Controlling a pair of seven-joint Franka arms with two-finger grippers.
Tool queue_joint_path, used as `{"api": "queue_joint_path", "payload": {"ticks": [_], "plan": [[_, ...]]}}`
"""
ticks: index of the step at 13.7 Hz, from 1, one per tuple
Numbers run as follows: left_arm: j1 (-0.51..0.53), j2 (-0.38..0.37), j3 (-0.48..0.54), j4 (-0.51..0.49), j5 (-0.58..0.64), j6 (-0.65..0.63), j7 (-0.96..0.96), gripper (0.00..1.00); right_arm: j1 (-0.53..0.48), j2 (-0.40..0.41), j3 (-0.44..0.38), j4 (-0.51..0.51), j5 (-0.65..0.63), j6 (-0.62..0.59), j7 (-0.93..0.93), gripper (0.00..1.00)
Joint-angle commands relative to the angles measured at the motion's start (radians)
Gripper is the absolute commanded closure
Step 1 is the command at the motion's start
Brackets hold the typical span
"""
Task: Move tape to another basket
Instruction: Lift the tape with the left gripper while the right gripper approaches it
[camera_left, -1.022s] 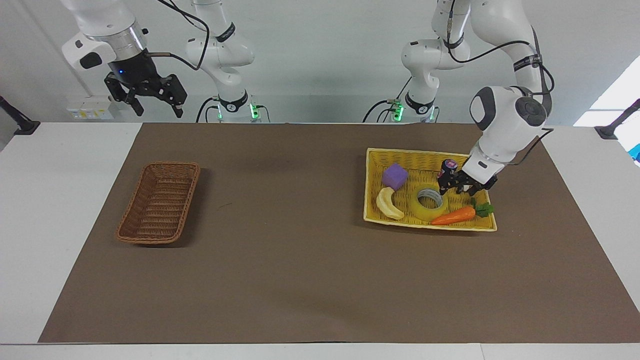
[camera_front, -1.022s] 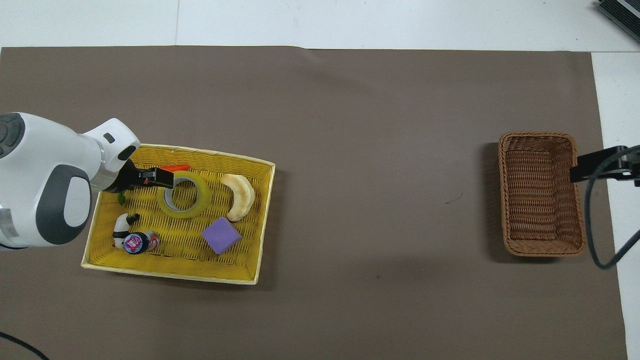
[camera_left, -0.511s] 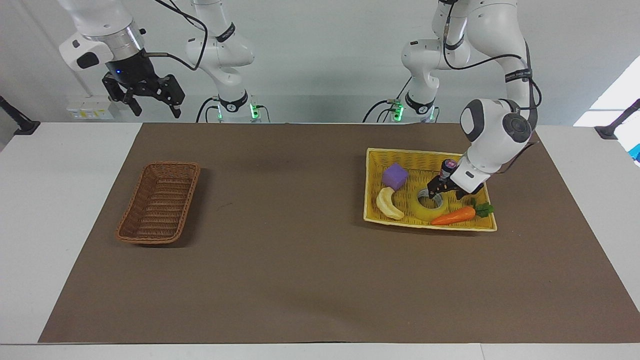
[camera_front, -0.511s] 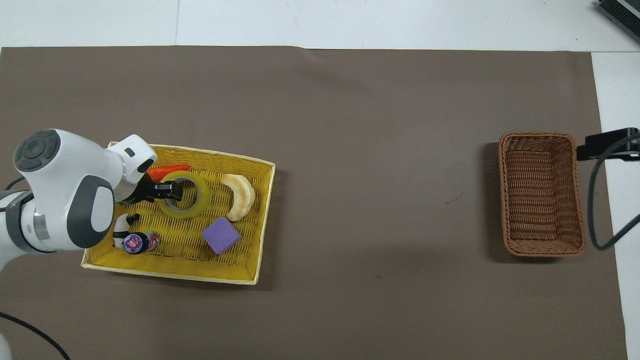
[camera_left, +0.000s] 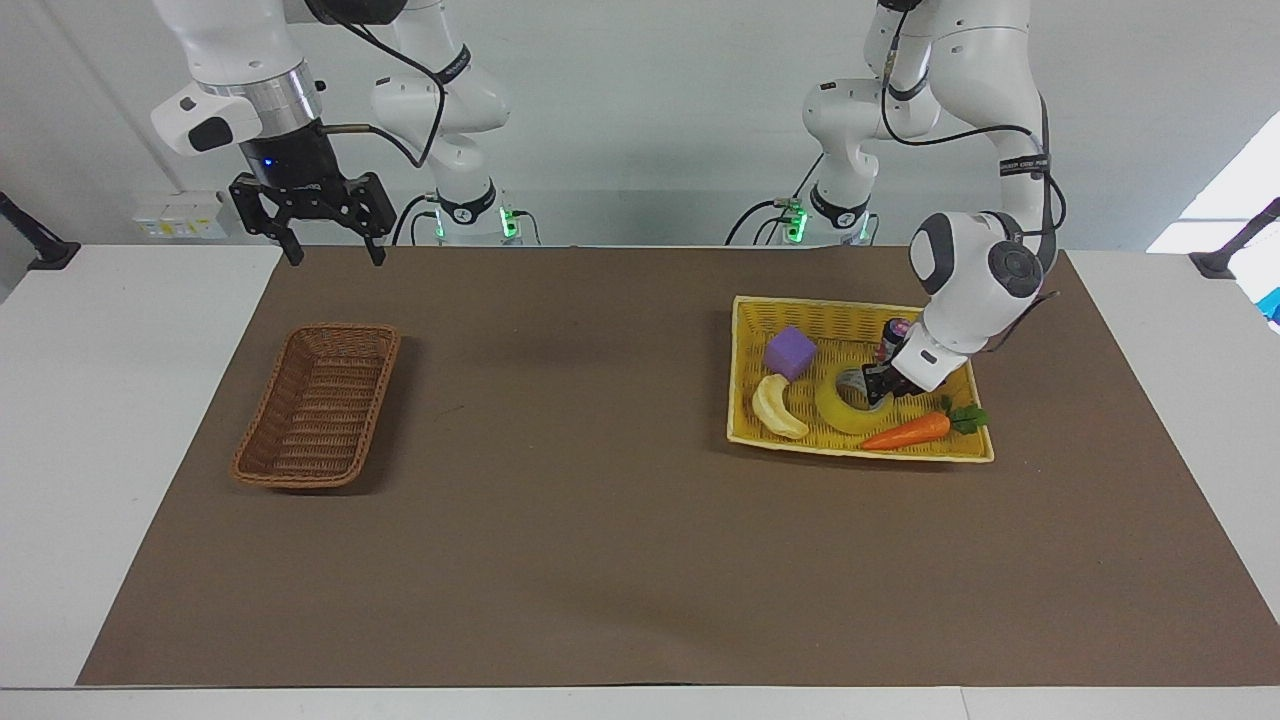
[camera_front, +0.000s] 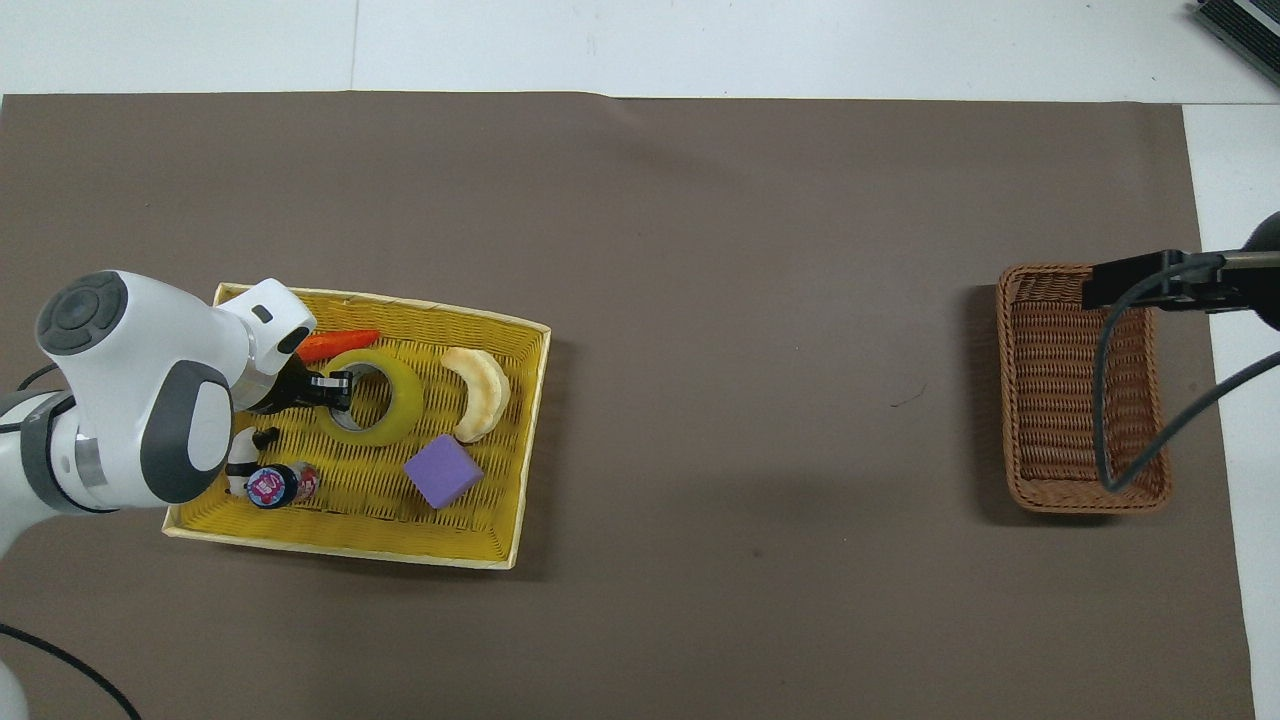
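Observation:
The tape (camera_left: 838, 410) (camera_front: 385, 425), a yellow roll with a grey core, lies in the yellow tray (camera_left: 850, 308) (camera_front: 340, 545) at the left arm's end of the table. My left gripper (camera_left: 877, 388) (camera_front: 335, 385) is shut on the roll's wall, one finger inside the core. The gripped side of the roll is tipped up slightly. The brown wicker basket (camera_left: 318, 405) (camera_front: 1050, 400) stands empty at the right arm's end. My right gripper (camera_left: 325, 245) (camera_front: 1100, 285) hangs open high in the air, by the basket's end farthest from the robots.
Around the tape in the tray lie a pale banana (camera_left: 778, 406) (camera_front: 480, 393), a purple cube (camera_left: 790, 352) (camera_front: 443, 470), a carrot (camera_left: 905, 430) (camera_front: 335, 343) and a small bottle (camera_left: 895, 335) (camera_front: 268, 487). A brown mat (camera_left: 600, 500) covers the table between tray and basket.
My left gripper came down onto the tape and closed on its wall, tipping that side up. My right gripper swung over toward the basket, still open.

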Motion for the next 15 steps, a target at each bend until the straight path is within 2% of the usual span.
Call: {"api": "queue_joint_path", "payload": {"ticks": [1, 4, 9, 13, 15], "plan": [[0.008, -0.012, 0.01, 0.058, -0.015, -0.102, -0.001, 1.0, 0.067, 0.048, 0.002, -0.004, 0.016, 0.049, 0.085, 0.0], [0.055, -0.014, 0.01, 0.165, -0.086, -0.243, -0.003, 1.0, 0.156, 0.111, 0.004, -0.004, 0.017, 0.138, 0.186, 0.0], [0.042, -0.013, 0.007, 0.195, -0.261, -0.24, -0.006, 1.0, 0.306, 0.253, 0.004, -0.002, 0.025, 0.354, 0.413, 0.0], [-0.101, -0.014, 0.002, 0.181, -0.295, -0.167, -0.133, 1.0, 0.352, 0.297, 0.007, -0.016, 0.268, 0.464, 0.47, 0.0], [-0.18, -0.014, 0.002, 0.176, -0.297, -0.102, -0.226, 1.0, 0.374, 0.307, 0.008, -0.016, 0.298, 0.479, 0.465, 0.0]]}}
